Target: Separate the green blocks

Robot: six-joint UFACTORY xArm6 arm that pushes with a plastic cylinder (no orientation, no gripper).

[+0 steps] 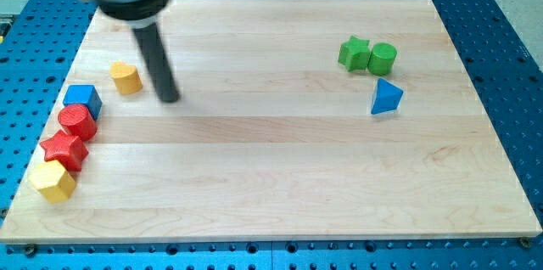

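Observation:
A green star block (pixel 354 53) and a green cylinder (pixel 383 58) sit side by side and touching at the view's upper right. My tip (pixel 170 98) is at the view's upper left, far from both green blocks. It stands just right of a yellow heart-shaped block (pixel 125 77), with a small gap between them.
A blue triangular block (pixel 386 98) lies just below the green cylinder. Along the board's left edge (pixel 59 104) sit a blue cube (pixel 82 99), a red cylinder (pixel 77 122), a red star block (pixel 65 150) and a yellow hexagonal block (pixel 53 182).

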